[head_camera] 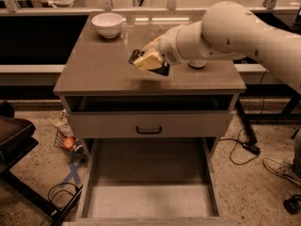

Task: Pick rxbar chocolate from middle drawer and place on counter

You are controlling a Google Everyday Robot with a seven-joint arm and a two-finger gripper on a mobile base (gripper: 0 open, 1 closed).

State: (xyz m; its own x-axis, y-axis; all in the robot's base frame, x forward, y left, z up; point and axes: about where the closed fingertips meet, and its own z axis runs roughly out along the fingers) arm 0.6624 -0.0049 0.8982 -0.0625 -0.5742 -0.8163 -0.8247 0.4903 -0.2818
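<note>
My gripper (149, 61) is over the middle of the counter (99, 69), just above its surface. It is shut on the rxbar chocolate (136, 56), a flat black bar that sticks out on both sides of the pale fingers (146, 60). A shadow lies on the counter under the bar. The middle drawer (148, 199) is pulled out wide below, and its pale floor shows nothing on it. My arm reaches in from the right.
A white bowl (108, 24) stands at the counter's back left. A soda can (197, 64) is mostly hidden behind my arm. A closed drawer front with a black handle (148, 130) sits above the open drawer. A chair (11, 133), a small basket (69, 144) and cables are on the floor.
</note>
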